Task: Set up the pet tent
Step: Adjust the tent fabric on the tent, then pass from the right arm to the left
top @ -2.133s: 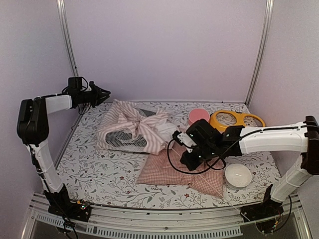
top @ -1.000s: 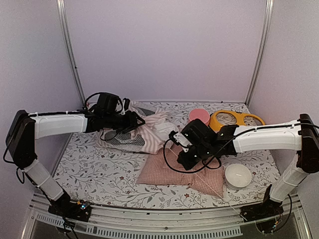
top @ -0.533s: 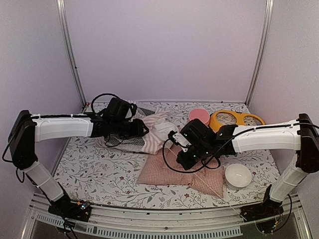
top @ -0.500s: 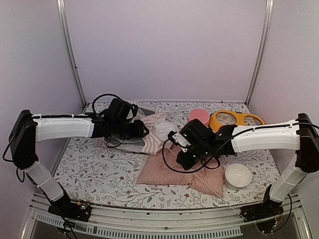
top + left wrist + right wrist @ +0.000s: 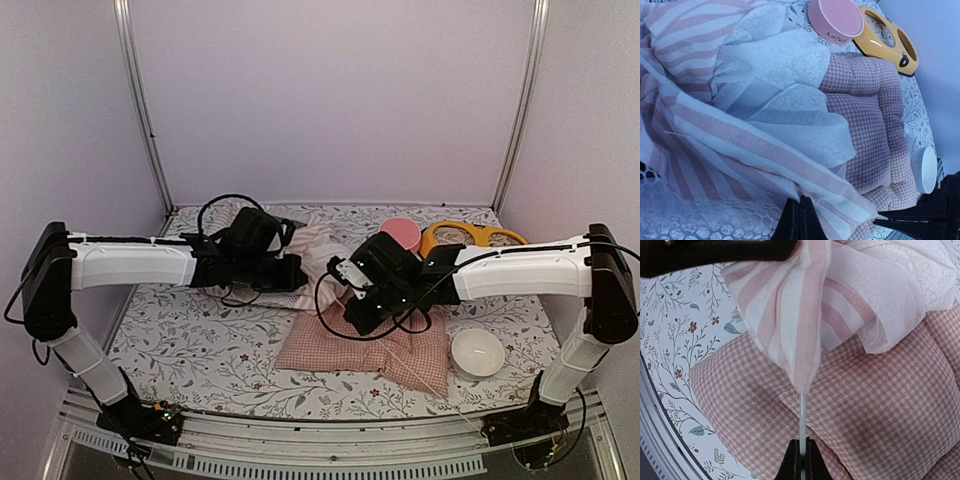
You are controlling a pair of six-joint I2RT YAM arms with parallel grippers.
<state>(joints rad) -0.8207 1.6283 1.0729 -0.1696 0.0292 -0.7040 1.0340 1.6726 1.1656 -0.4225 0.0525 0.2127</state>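
Note:
The pet tent (image 5: 312, 248) lies collapsed at the table's middle back, a heap of pink-and-white striped fabric with sheer white curtain (image 5: 785, 95) and black mesh (image 5: 670, 220). My left gripper (image 5: 801, 206) is shut on a striped fold of the tent (image 5: 740, 145). My right gripper (image 5: 802, 447) is shut on a thin white pole (image 5: 802, 415) that runs into a striped sleeve of the tent (image 5: 800, 325), above the pink checked cushion (image 5: 880, 405). In the top view the two grippers, left (image 5: 292, 272) and right (image 5: 352, 288), are close together over the tent's near edge.
The pink checked cushion (image 5: 365, 345) lies at front centre. A white bowl (image 5: 477, 352) sits to its right. A pink round tin (image 5: 399, 234) and a yellow holder (image 5: 472, 237) stand at the back right. Metal frame posts stand at the back corners.
My left arm swung in from the far left and closed on the tent fabric. My right gripper moved slightly left and back with the pole. The tent bunched up between them.

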